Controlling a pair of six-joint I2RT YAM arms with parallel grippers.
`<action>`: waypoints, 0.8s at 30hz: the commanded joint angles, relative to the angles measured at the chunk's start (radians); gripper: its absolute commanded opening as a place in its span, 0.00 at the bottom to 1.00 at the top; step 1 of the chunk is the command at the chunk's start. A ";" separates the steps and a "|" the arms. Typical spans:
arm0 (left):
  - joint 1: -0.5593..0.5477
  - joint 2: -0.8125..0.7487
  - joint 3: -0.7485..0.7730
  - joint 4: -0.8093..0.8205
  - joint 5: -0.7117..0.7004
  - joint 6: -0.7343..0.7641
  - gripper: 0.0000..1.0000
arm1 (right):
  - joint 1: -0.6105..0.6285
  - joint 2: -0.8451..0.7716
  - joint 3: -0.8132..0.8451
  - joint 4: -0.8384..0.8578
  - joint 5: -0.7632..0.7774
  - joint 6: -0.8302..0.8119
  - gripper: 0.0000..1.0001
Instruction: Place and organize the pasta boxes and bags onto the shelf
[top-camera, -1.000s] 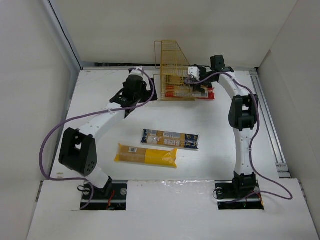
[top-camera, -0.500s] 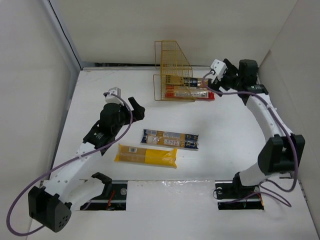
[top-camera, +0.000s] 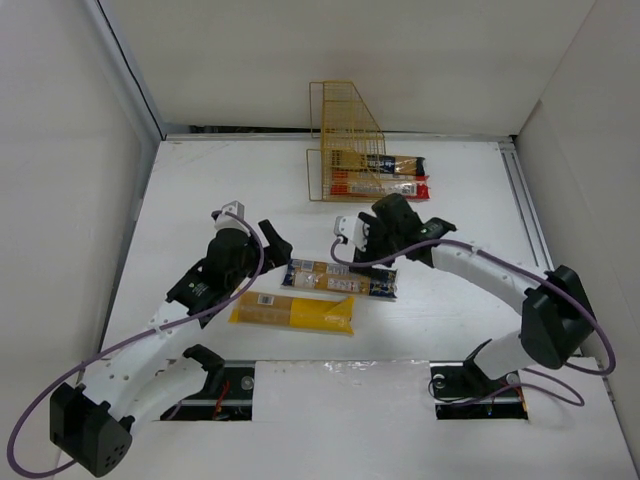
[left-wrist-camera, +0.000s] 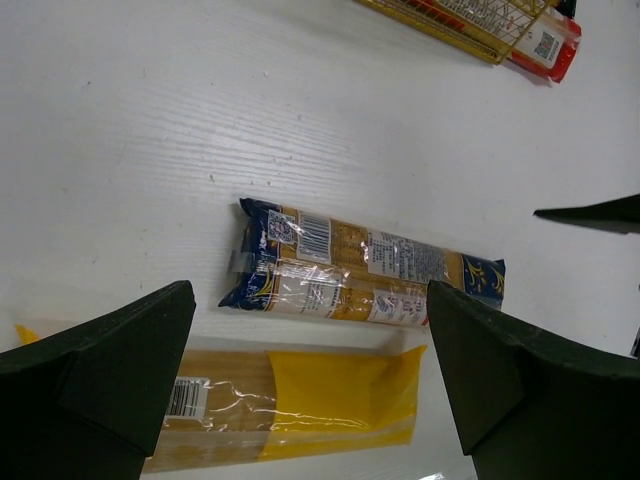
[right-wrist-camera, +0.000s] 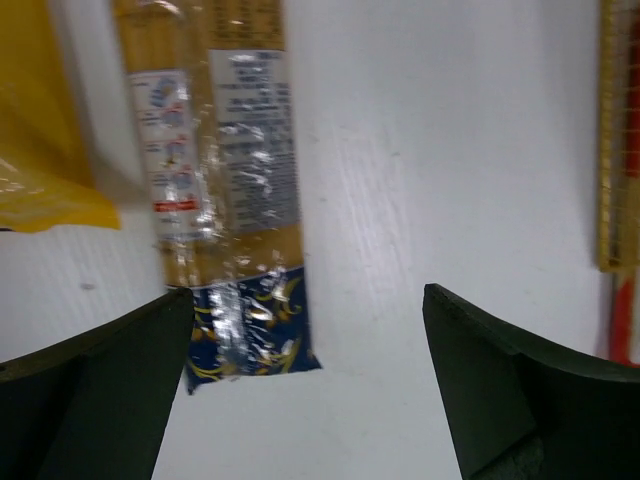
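**A:** What's different from a second ago?

**B:** Both arms have left the shelf (top-camera: 350, 150). The right gripper (right-wrist-camera: 305, 390) was at the shelf's right end, beside the packs. It has swung back to the middle of the desk (top-camera: 200, 190) and now hangs over the right-hand end of the clear bag with blue ends (top-camera: 340, 278). The left gripper (left-wrist-camera: 310, 390) has pulled away from the shelf's left side. It now looks down on that same bag, with the plain yellow bag (top-camera: 292, 312) lying just nearer in its view.

**A:** Is either one holding anything?

**B:** No. Both grippers are released, spread wide, with nothing between the fingers.

**A:** So where does that leave the job?

**B:** About halfway, I'd judge. The red-and-white box (top-camera: 405, 188) and the yellow-orange pack (top-camera: 400, 165) lie side by side low in the shelf, with their right ends poking out past the wire. The clear bag and the yellow bag lie flat on the desk, close together and roughly parallel, well apart from the shelf. With both grippers over it, the clear bag looks like the next pick.

**A:** And the surroundings?

**B:** The desk is white with a faint wood grain, and plain white walls close it in on three sides. A metal rail runs along the right edge, and a purple cable loops off each arm.
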 joint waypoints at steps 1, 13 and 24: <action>-0.001 -0.020 -0.009 -0.012 -0.028 -0.032 1.00 | 0.058 0.015 0.003 -0.032 0.029 0.061 1.00; -0.001 -0.020 -0.019 -0.012 -0.059 -0.041 1.00 | 0.113 0.269 0.080 -0.080 0.033 0.088 1.00; -0.001 0.008 0.000 -0.012 -0.068 -0.023 1.00 | 0.056 0.394 0.091 0.043 -0.074 0.018 0.92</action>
